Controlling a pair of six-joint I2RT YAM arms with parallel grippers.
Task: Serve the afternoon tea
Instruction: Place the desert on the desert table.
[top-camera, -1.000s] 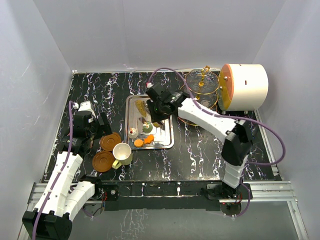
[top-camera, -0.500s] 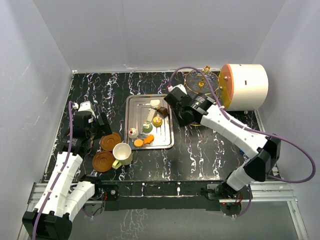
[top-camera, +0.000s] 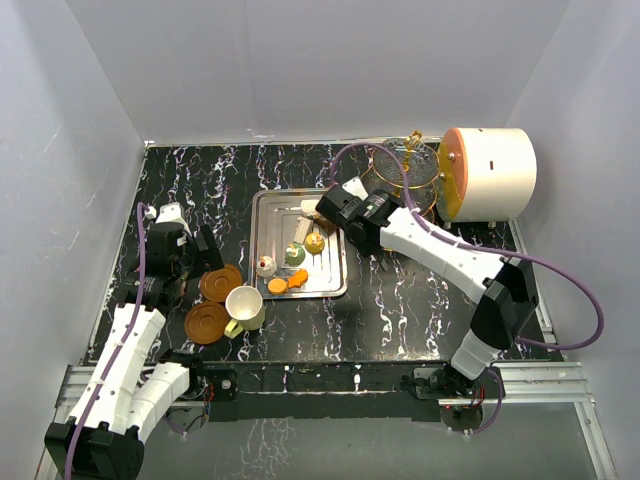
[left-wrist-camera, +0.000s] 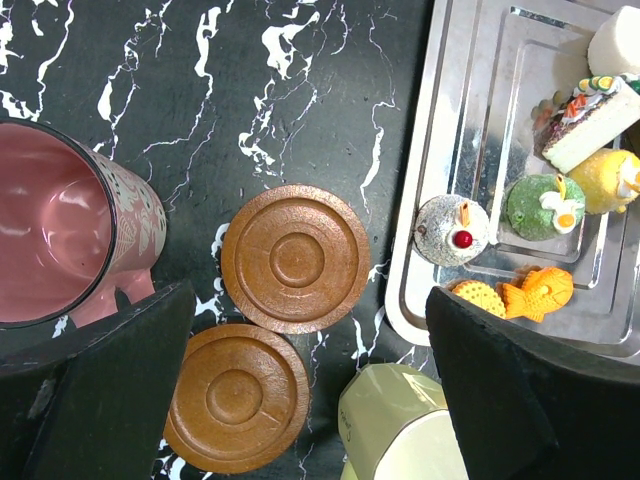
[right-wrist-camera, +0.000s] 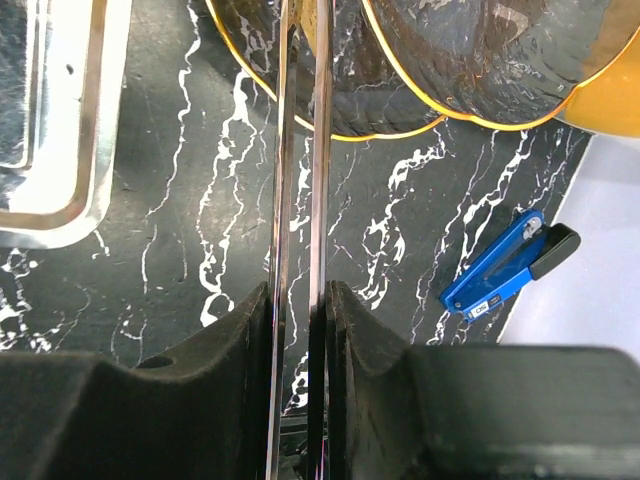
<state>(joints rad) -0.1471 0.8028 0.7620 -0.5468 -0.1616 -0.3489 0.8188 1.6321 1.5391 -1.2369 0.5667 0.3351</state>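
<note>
My right gripper (right-wrist-camera: 300, 300) is shut on a pair of thin steel tongs (right-wrist-camera: 320, 150), whose blades reach toward the three-tier glass stand (right-wrist-camera: 480, 60) with its gold rims. In the top view the right gripper (top-camera: 352, 205) hangs between the tray's far right corner and the stand (top-camera: 405, 165). My left gripper (left-wrist-camera: 305, 330) is open above two brown saucers (left-wrist-camera: 297, 257) (left-wrist-camera: 237, 397). A pink cup (left-wrist-camera: 60, 240) stands to its left and a cream cup (left-wrist-camera: 400, 430) lies below it. Several small cakes, among them a green one (left-wrist-camera: 543, 205) and an orange fish (left-wrist-camera: 540, 290), sit on the steel tray (left-wrist-camera: 450, 100).
A big white cylinder with an orange end (top-camera: 490, 172) lies at the back right beside the stand. A blue clip-like tool (right-wrist-camera: 505, 265) lies on the black marbled table near the right wall. White walls close in three sides.
My right gripper has carried the tongs from over the tray to the tray's right side near the stand. The left arm has not moved.
</note>
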